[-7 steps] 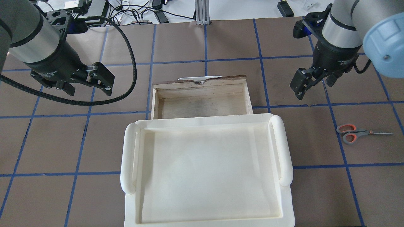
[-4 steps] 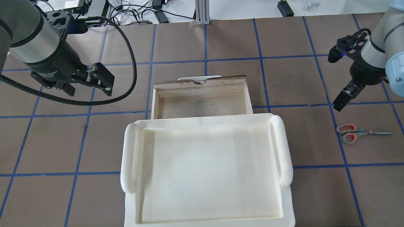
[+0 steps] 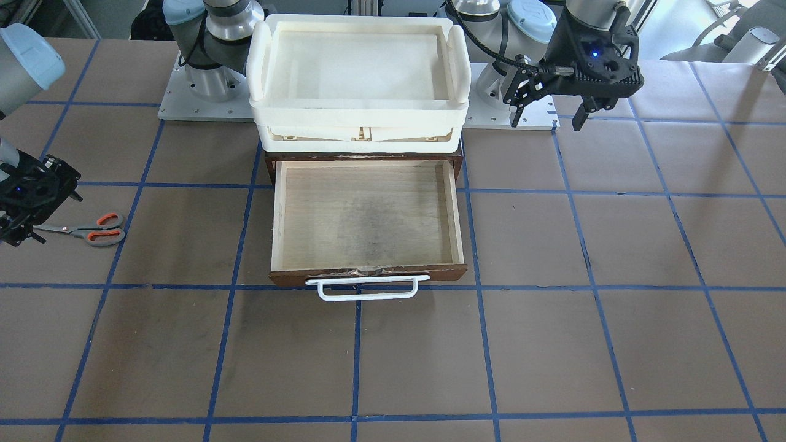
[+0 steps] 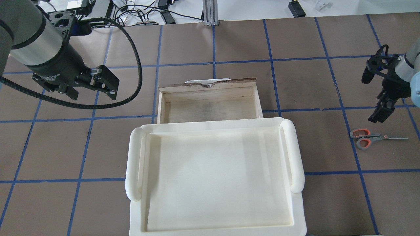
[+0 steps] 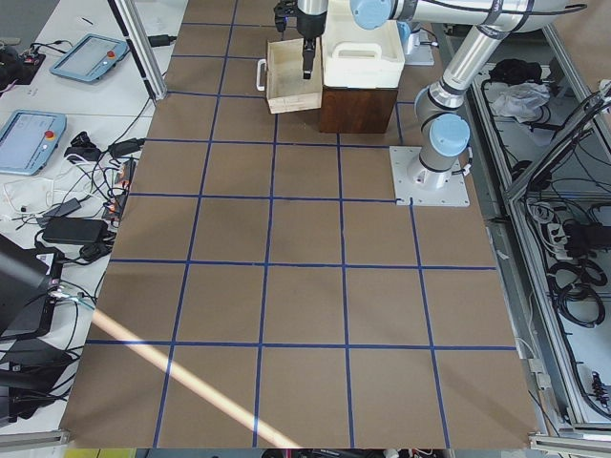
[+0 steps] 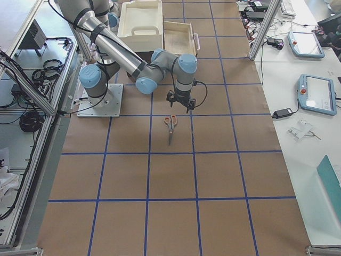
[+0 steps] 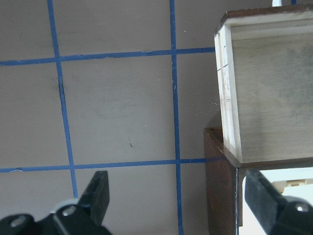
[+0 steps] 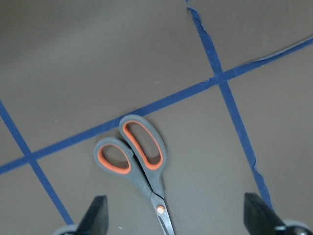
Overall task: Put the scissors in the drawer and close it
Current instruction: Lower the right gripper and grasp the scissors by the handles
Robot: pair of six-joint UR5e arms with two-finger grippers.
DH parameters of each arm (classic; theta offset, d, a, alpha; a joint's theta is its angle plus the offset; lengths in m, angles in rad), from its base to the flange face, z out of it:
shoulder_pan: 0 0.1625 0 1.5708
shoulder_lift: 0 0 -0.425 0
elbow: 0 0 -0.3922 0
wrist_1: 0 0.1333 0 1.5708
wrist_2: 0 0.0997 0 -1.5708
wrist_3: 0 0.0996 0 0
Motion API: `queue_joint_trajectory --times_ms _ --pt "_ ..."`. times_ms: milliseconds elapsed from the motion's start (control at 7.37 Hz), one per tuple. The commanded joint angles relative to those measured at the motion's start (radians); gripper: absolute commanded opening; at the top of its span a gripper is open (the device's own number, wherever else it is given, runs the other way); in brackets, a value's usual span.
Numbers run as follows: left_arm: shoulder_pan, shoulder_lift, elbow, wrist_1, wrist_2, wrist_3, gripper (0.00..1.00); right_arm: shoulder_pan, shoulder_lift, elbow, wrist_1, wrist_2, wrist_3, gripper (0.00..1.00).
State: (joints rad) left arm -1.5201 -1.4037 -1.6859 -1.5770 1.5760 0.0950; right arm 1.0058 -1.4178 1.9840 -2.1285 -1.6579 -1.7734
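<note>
**Overhead exterior.** Right gripper [image 4: 380,113]: farther right and nearer the scissors [image 4: 374,137] than half a second ago, hanging just beyond their handles, clear of them. Scissors: unmoved, flat on the counter [image 4: 229,42], well right of the drawer [image 4: 210,88]. Left gripper [image 4: 93,94]: unchanged, to the drawer's left. Drawer: open as before, projecting from under the cream bin [image 4: 213,124].

**Front-facing.** Drawer pulled out, white bar handle [image 3: 367,288] on its front. Scissors blades closed.

**Right wrist.** Jaws wide apart, holding nothing. Orange-looped handles lie below, between them.

**Left wrist.** Jaws apart over the counter beside the drawer's corner.
</note>
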Motion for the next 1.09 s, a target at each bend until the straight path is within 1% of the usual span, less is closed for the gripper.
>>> queue_joint_trajectory --times_ms 0,136,271,407,543,950 --pt "0.0 0.0 0.0 0.0 -0.005 -0.001 1.0 -0.1 0.03 0.137 -0.234 0.047 -0.278 0.95" --pt "0.0 0.002 0.0 0.0 0.001 -0.001 1.0 -0.107 0.03 0.2 -0.305 0.056 -0.331 0.95" --pt "0.0 -0.001 0.0 0.0 -0.005 -0.001 1.0 -0.131 0.031 0.213 -0.32 0.072 -0.404 0.93" --pt "0.0 -0.014 0.0 0.008 -0.008 -0.02 1.0 -0.157 0.042 0.22 -0.318 0.098 -0.46 0.92" --pt "-0.002 -0.003 0.0 -0.001 -0.005 -0.017 1.0 -0.161 0.077 0.225 -0.323 0.101 -0.507 0.92" --pt "-0.002 -0.006 0.0 -0.001 -0.008 -0.018 1.0 -0.164 0.097 0.225 -0.35 0.115 -0.557 0.82"
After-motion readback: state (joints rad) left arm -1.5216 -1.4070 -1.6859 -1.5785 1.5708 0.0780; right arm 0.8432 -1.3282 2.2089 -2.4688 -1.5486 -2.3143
